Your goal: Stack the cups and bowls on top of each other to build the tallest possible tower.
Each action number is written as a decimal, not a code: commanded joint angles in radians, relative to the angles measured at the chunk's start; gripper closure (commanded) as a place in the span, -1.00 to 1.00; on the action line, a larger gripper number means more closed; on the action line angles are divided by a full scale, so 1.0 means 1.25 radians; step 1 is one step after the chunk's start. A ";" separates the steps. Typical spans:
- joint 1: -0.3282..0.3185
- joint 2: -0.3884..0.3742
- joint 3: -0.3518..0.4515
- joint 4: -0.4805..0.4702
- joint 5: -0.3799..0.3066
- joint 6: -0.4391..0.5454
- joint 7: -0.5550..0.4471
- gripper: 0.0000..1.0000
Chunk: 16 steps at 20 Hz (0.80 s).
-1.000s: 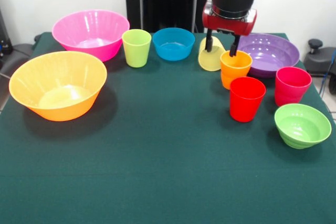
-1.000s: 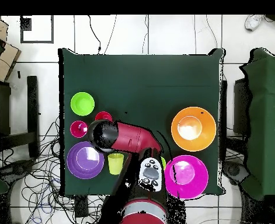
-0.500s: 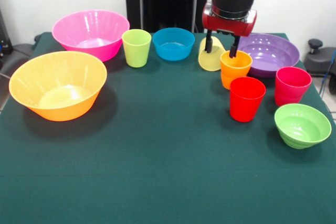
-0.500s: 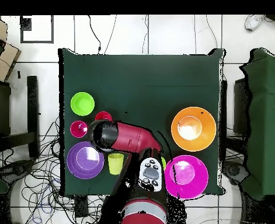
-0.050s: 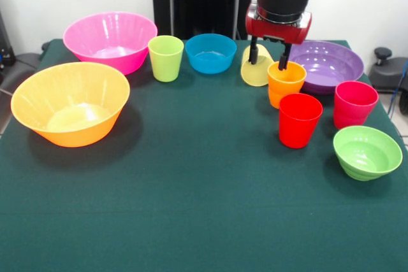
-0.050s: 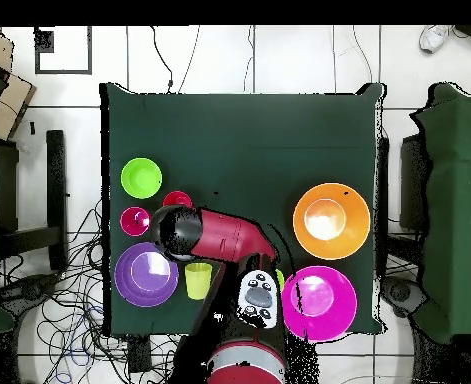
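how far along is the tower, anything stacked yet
Nothing is stacked: every cup and bowl sits apart on the table. In hand: the open gripper hovers empty above the orange cup. Left: grasp it, then build, starting with the light green bowl and blue bowl.

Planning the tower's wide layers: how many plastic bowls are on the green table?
5. Large orange bowl front-left; large pink bowl behind it; small blue bowl back centre; shallow purple bowl back right; small light green bowl front-right. None looks hidden.
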<state>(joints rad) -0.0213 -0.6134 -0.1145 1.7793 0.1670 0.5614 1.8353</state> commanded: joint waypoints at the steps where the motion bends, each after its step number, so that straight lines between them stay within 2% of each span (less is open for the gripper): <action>1: -0.001 0.065 0.080 0.023 -0.020 -0.073 0.080 -1.00; 16: -0.001 0.067 0.082 0.031 -0.019 -0.091 0.082 -1.00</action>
<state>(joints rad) -0.0213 -0.5765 -0.1140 1.7796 0.1672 0.5361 1.8353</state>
